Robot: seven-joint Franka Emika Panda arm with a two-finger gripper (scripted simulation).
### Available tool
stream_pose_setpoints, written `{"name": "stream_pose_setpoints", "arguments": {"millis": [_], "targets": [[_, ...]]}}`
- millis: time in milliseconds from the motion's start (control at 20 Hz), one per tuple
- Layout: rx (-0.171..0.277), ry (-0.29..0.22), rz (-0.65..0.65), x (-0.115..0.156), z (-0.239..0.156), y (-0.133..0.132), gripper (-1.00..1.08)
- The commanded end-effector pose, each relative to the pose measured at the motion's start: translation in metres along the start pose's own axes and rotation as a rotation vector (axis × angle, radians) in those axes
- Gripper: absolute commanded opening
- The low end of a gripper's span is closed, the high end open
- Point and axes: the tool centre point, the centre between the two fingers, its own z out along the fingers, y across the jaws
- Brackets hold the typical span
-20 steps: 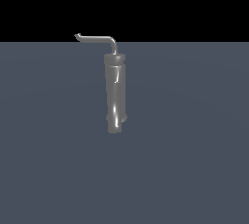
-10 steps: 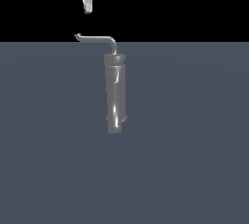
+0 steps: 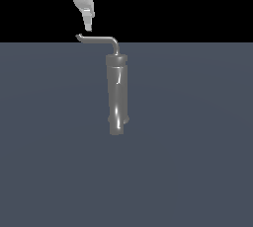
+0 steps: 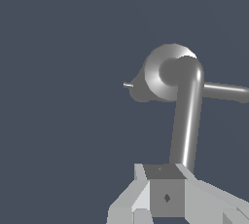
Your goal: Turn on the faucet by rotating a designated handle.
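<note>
White gripper [image 3: 87,24], fingers seemingly narrow, hung just above thin grey bent-rod handle [image 3: 97,38]'s hooked tip; I feared glancing off it.

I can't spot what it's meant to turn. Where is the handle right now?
In the exterior view, the handle is the thin bent rod sticking out toward that view's left from the top of the faucet, with the gripper just above its hooked tip.

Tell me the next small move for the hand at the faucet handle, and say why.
Probably ease down a little more, then push the rod sideways. In the exterior view the hand hangs just above the hooked tip of the handle, with a small gap and no contact visible. The faucet stands below the bend. Whether the fingers are open cannot be told.
</note>
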Motion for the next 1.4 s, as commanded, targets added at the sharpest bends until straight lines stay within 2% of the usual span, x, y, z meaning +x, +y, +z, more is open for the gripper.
{"name": "stream_pose_setpoints", "arguments": {"millis": [0,400,800,1350], "targets": [[0.002,0.0,0.042,-0.002,0.008,-0.007,-1.0],[0.003,0.001,0.116,-0.007,0.024,-0.019,-1.0],[0.003,0.001,0.124,-0.008,0.026,-0.02,-1.0],[0.003,0.001,0.124,-0.013,0.026,0.011,-1.0]]}}
